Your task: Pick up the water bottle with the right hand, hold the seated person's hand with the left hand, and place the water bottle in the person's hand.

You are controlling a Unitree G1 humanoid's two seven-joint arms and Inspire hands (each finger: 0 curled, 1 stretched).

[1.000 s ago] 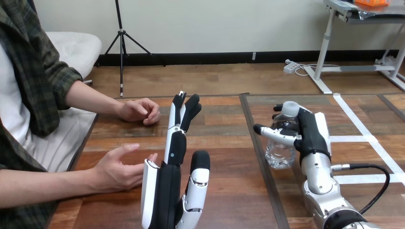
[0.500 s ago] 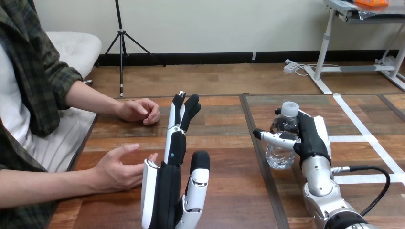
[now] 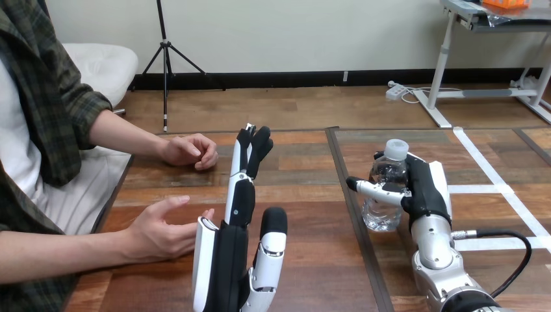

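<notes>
A clear water bottle (image 3: 384,188) with a white cap stands upright on the table at the right. My right hand (image 3: 425,188) is curled round it, thumb across its front and fingers behind. My left hand (image 3: 237,253) stands edge-up at the lower middle, fingers straight and pointing away from me. The person's near hand (image 3: 159,231) rests on its edge, thumb up, just left of my left hand, its fingertips close to the white shell; I cannot tell if they touch. The person's far hand (image 3: 190,151) lies loosely closed further back.
The wooden table (image 3: 299,169) has a dark seam (image 3: 351,208) running front to back just left of the bottle. White tape lines (image 3: 487,188) cross the table at the right. The person's forearms reach in from the left edge.
The bottle and my right hand have shifted slightly nearer and lower. My left hand has barely moved. The person's hands stay as they were.
</notes>
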